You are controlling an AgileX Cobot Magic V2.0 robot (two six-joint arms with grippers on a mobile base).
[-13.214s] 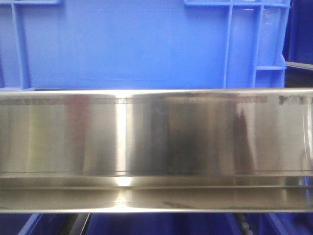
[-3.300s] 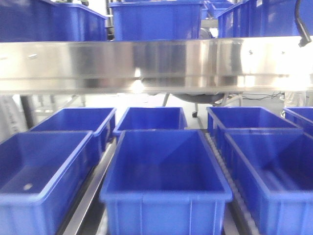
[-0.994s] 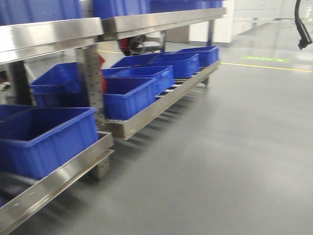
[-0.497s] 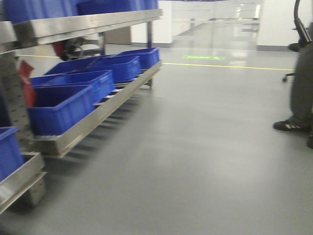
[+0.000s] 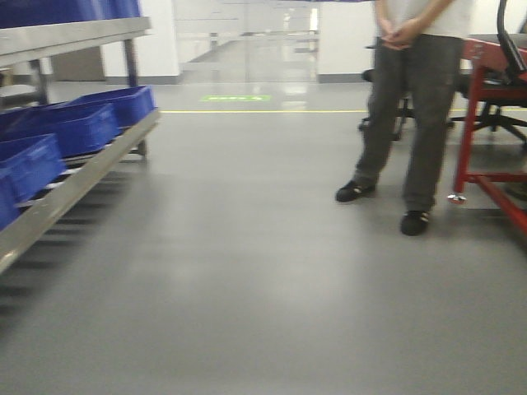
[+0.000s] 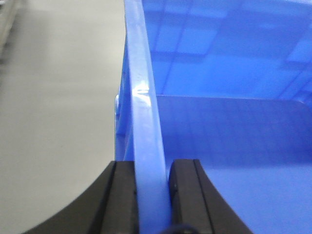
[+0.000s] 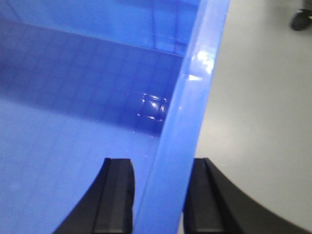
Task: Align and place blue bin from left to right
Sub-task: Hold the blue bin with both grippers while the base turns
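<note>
One blue bin over the floor, left tool clamped on its left rim, right tool on its right. Visible interior bare; clamped rims run 6 to 12 o'clock; long axis unclear.

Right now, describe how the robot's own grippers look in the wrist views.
The left gripper has two matte black jaws, flat-ended blocks whose outer sides flare in a curve toward the base. The right gripper matches: black, blocky jaws with flared sides. No markings show.
</note>
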